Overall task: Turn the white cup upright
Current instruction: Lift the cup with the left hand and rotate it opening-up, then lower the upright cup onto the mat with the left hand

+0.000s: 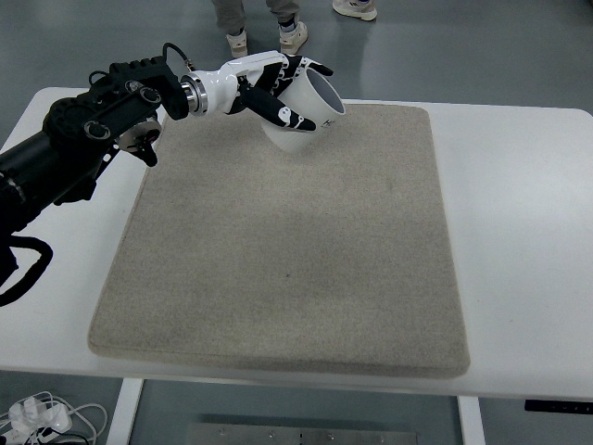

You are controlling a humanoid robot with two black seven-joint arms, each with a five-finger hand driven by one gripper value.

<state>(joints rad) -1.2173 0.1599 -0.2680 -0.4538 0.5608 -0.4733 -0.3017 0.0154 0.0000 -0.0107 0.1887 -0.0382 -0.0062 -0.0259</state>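
The near part of the mat [278, 260] on the counter [519, 241] lies bare. At its far edge the left hand [269, 88] has the cup [310, 116] tilted, mouth up and away, base low over the mat. The flip looks mostly done; standing it level and letting go remain. Its fingers [278, 111] are wrapped tight around the cup's wall. Beyond, a person's shoes [269, 37] stand on the floor.

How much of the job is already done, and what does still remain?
Done: the left hand has grasped the white cup at the mat's far edge. In hand: the cup is tilted, mouth facing up and to the right. Left: bring it fully upright, set it down, release.
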